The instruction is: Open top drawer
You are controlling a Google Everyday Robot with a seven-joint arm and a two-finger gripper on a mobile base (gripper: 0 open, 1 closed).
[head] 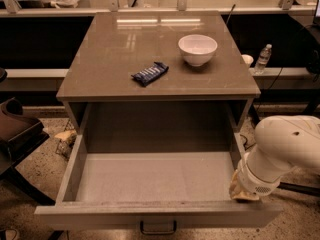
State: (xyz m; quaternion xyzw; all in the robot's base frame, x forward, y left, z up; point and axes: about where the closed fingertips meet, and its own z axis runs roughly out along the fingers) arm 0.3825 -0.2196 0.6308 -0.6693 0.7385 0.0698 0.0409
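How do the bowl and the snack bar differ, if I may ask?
The bowl is white and round; the snack bar is dark and flat. The bowl sits right of the snack bar. Both rest on the cabinet top. The hand is by the open drawer's right front corner.

At lower right the gripper (244, 191) sits mostly hidden beneath the white arm (285, 144), which the right edge cuts off. The front of the top drawer (150, 179) ends just above the bottom edge.
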